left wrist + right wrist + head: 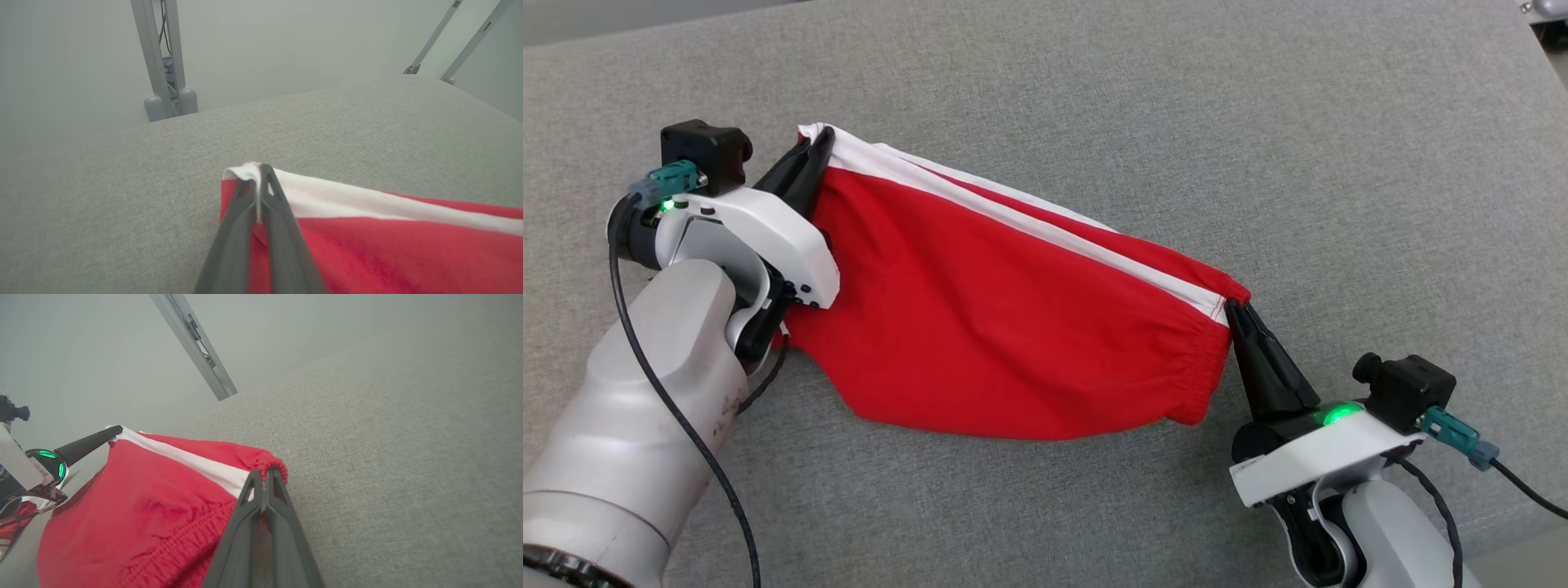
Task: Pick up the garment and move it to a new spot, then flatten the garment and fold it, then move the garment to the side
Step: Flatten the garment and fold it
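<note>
1. The left end effector (pixel 813 145) is clenched on a corner of the red shorts (pixel 1013 327), at the end of the white side stripe (pixel 1029 216). In the left wrist view its two dark fingers (pixel 282 228) are seen pressed together with the white edge pinched between them.
2. The right end effector (pixel 1235 312) is clenched on the opposite corner, where the stripe meets the gathered elastic waistband (pixel 1210 367). In the right wrist view its fingers (pixel 286 522) are closed on that red gathered edge.
3. The shorts are held stretched between the two end effectors, the left at about 10 o'clock of the garment in the head view and the right at about 4 o'clock.
4. The red body of the shorts sags toward 6 o'clock. Whether its lower edge touches the grey upholstered bench (pixel 1258 122) cannot be told.
5. A green light (pixel 1335 414) is lit on the right wrist.
6. Metal frame posts (pixel 163 61) are seen beyond the far edge of the bench.
</note>
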`<state>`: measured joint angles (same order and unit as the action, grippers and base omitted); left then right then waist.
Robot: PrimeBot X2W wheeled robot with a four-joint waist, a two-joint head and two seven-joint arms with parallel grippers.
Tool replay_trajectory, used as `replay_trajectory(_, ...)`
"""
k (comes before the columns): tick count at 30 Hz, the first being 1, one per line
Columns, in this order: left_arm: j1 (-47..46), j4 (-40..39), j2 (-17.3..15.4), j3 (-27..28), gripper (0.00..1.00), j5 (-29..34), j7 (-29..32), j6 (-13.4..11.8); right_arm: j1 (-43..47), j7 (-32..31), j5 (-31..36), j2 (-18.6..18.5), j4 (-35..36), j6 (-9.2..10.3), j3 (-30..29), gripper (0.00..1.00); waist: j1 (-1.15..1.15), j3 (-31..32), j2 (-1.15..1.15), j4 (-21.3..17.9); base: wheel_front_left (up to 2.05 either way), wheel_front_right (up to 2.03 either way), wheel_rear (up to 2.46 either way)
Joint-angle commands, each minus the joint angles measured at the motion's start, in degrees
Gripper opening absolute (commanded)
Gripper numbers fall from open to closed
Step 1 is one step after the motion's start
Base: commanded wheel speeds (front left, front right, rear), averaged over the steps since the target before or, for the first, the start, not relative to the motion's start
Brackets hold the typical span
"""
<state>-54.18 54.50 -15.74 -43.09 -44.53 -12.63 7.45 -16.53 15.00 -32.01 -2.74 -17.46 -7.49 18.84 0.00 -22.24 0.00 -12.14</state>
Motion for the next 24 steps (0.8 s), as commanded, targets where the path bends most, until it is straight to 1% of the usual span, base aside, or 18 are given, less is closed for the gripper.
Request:
replay_trajectory(1, -1.5, 1.0, -0.3, -0.6, 0.00, -0.6, -0.3, 0.0, -0.9, 0.4, -0.4, -0.3, -0.3, -0.01, 0.1, 0.00, 0.00, -0.4, 0.00, -0.3, 0.00, 0.00, 0.00)
replay_trajectory(4, -2.7, 2.8, -0.2, -2.0, 0.00, -1.2, -0.1, 0.0, -1.7, 0.4, -0.4, -0.3, -0.5, -0.01, 0.4, 0.00, 0.00, -0.8, 0.00, -0.5, 0.00, 0.00, 0.00)
replay_trajectory(5, -3.0, 3.2, -0.1, -2.4, 0.00, -1.4, -0.2, 0.0, -1.9, 0.4, -0.4, -0.3, -0.3, -0.01, 0.5, 0.29, 0.00, -0.9, 0.00, -0.5, 0.00, 0.00, 0.00)
replay_trajectory(6, -3.3, 3.8, -0.1, -2.8, 0.00, -1.4, -0.2, 0.0, -2.0, 0.3, -0.4, -0.3, -0.2, -0.01, 0.6, 0.50, 0.00, -0.9, 0.00, -0.5, 0.00, 0.00, 0.00)
replay_trajectory(7, -3.6, 4.3, 0.0, -3.4, 0.24, -1.3, -0.2, 0.0, -2.1, 0.3, 0.3, -0.3, -0.2, -0.01, 0.7, 0.92, 0.00, -0.7, 0.00, -0.5, 0.00, 0.00, 0.00)
replay_trajectory(8, -3.9, 4.7, 0.2, -3.8, 0.46, -1.4, -0.1, 0.0, -2.0, 0.3, 0.5, -0.3, -0.1, -0.01, 0.7, 1.00, 0.00, -0.5, 0.00, -0.3, 0.00, 0.00, 0.00)
replay_trajectory(9, -4.1, 5.1, 0.4, -4.4, 0.77, -1.6, 0.4, 0.0, -1.8, 0.3, 0.8, -0.3, -0.1, -0.01, 0.6, 1.00, 0.00, -0.3, 0.00, -0.2, 0.00, 0.00, 0.00)
replay_trajectory(10, -4.2, 5.3, 0.6, -5.1, 1.00, -1.6, 0.7, 0.0, -1.5, 0.3, 1.2, -0.3, -0.2, -0.01, 0.5, 1.00, 0.00, 0.0, 0.00, -0.1, 0.00, 0.00, 0.00)
replay_trajectory(14, -4.6, 6.0, 1.3, -7.4, 1.00, -2.0, 2.3, 0.0, -0.5, 0.3, 4.0, -0.3, -0.8, -0.01, -0.9, 1.00, 0.00, 1.6, 0.00, 0.7, 0.00, 0.00, 0.00)
replay_trajectory(19, -3.5, 6.2, 2.7, -10.6, 1.00, -2.7, 4.9, 0.0, 2.0, 0.1, 7.8, -0.3, -1.6, -0.01, -4.0, 1.00, 0.00, 4.4, 0.00, 2.1, 0.00, 0.00, 0.00)
replay_trajectory(24, -0.9, 7.3, 3.8, -11.1, 1.00, -3.7, 4.2, 0.0, 5.5, -1.5, 10.6, -0.3, 0.7, -0.01, -8.3, 1.00, 0.00, 7.1, 0.00, 3.7, 0.00, 0.00, 0.00)
